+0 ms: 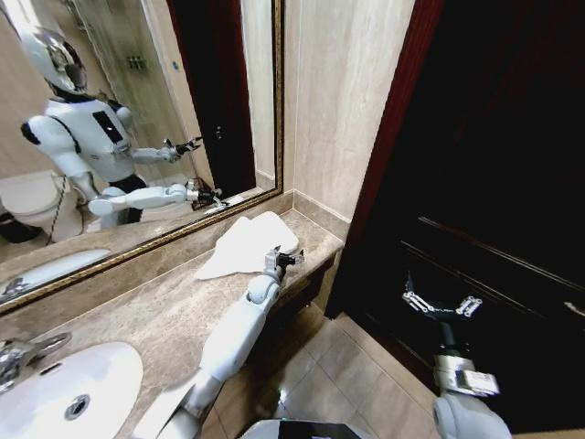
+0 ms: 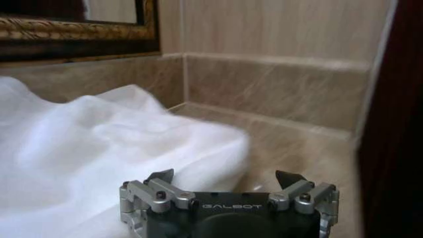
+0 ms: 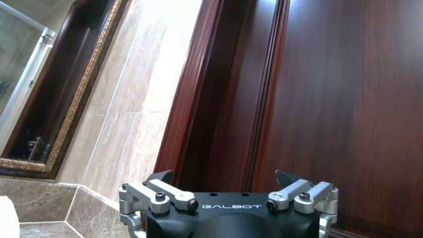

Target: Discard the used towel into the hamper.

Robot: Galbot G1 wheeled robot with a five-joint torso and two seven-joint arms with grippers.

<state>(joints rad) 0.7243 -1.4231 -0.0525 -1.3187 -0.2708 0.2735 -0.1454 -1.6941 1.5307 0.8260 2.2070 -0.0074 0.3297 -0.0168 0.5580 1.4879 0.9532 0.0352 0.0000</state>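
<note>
A crumpled white towel lies on the marble counter near the corner under the mirror. My left gripper hovers open at the towel's edge nearest the counter front, with nothing between its fingers. In the left wrist view the towel rises just beyond the left gripper, beside one fingertip. My right gripper is held open in the air in front of the dark wooden door, away from the counter; in its own view the right gripper faces that door. The hamper is out of view.
A white sink and chrome faucet sit at the counter's near left. A gold-framed mirror backs the counter. The dark wooden door stands on the right, with tiled floor between it and the counter.
</note>
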